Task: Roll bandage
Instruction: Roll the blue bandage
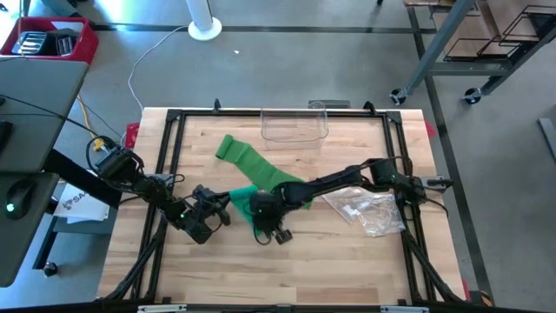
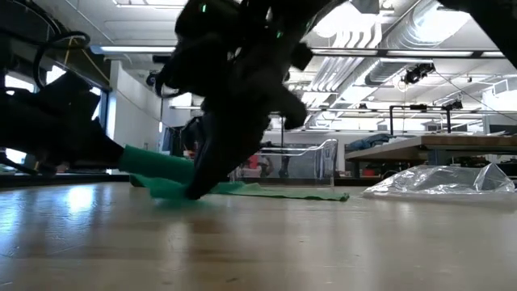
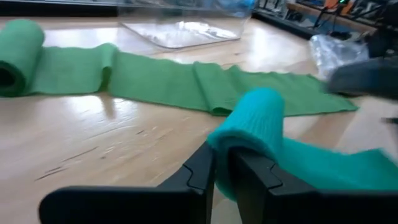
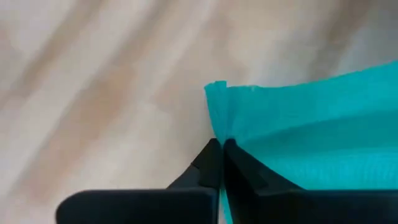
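Observation:
A green elastic bandage (image 1: 261, 169) lies unrolled across the middle of the table. Its far end is curled into a small roll (image 3: 15, 56). A separate teal bandage is between the two grippers. My left gripper (image 1: 221, 210) comes from the table's left and is shut on the teal bandage's rolled end. My right gripper (image 1: 261, 224) comes from the right and is shut on the teal bandage's other end (image 4: 221, 152). In the low view a dark gripper (image 2: 198, 186) points down at the bandage on the table. My left gripper pinches the rolled end of the teal bandage between its two fingers. It comes nearly level from the table's left. The roll arches over the fingertips, and the rest of the teal strip runs to the right gripper. My right gripper pinches the teal bandage's other end (image 4: 219, 127) between its fingertips, where the cloth is gathered into small pleats. The fingers slant down onto it. The cloth spreads away from the fingers toward the table.
A clear plastic box (image 1: 295, 126) stands at the far middle of the table. A crumpled clear plastic bag (image 1: 369, 210) lies at the right, under the right arm. Bare wood lies along the near edge (image 1: 287, 278).

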